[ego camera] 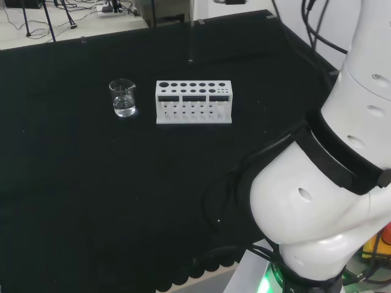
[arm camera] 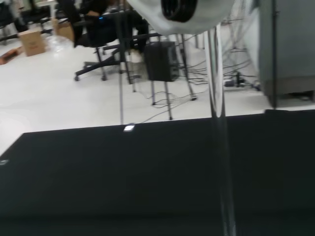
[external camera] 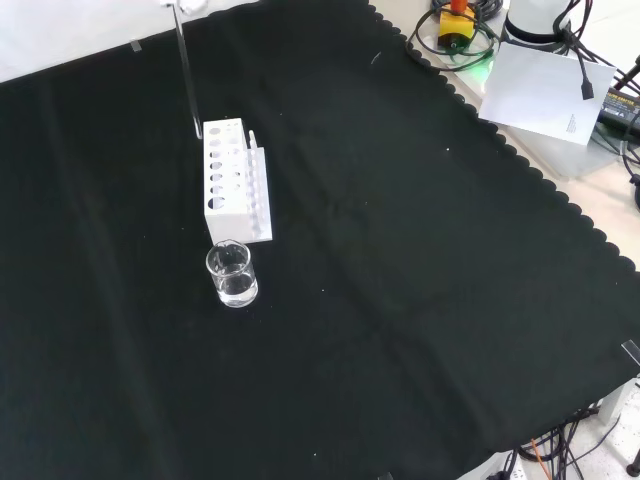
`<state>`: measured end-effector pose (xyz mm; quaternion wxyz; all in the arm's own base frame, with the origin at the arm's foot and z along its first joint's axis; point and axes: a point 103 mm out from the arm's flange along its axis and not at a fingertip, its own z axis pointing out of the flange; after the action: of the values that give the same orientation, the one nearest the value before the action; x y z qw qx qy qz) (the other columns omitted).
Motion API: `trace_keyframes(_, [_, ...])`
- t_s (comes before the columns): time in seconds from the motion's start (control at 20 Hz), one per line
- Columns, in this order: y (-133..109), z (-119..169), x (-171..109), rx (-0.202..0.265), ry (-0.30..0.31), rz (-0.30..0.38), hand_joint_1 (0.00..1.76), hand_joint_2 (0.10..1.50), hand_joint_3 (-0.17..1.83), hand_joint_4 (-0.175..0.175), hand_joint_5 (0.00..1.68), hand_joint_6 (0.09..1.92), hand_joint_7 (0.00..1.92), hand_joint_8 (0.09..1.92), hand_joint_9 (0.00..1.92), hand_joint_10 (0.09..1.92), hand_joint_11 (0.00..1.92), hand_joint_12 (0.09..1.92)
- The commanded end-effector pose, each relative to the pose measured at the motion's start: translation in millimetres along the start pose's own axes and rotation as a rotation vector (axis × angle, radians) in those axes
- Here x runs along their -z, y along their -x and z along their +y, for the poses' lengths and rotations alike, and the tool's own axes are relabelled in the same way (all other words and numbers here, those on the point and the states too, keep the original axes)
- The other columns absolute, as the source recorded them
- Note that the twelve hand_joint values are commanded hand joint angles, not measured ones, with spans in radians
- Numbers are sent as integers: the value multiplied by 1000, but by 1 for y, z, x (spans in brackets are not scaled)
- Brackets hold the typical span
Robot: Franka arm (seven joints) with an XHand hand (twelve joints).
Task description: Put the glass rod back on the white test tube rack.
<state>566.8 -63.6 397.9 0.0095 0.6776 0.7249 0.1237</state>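
Black-cloth bench (ego camera: 91, 183): white test tube rack (ego camera: 193, 102), glass beaker (ego camera: 123, 97) beside it

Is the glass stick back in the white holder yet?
Not yet. Done: the glass rod is already up off the cloth and hangs upright, its lower tip close to the far end of the white test tube rack in the front view. In hand: it is being brought toward the rack's holes. Left: lowering it into a hole and letting go. The beaker stands beside the rack.
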Motion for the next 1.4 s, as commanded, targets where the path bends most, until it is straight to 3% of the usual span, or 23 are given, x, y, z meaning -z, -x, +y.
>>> trace_keyframes(0.05, [41,-38,11,-40,43,12,1302,1040,0,-175,1123,464,1205,932,1648,721,1325,640])
trace_keyframes(0.5, [23,-60,11,-13,3,-42,1302,1040,0,-175,1123,463,1206,931,1648,721,1325,640])
trace_keyframes(0.8, [1,-53,-10,21,-31,-40,1302,1040,0,-175,1124,463,1206,931,1649,721,1325,639])
trace_keyframes(1.4, [-10,-42,-38,35,-70,-19,1302,1039,0,-175,1124,462,1206,930,1649,721,1325,639])
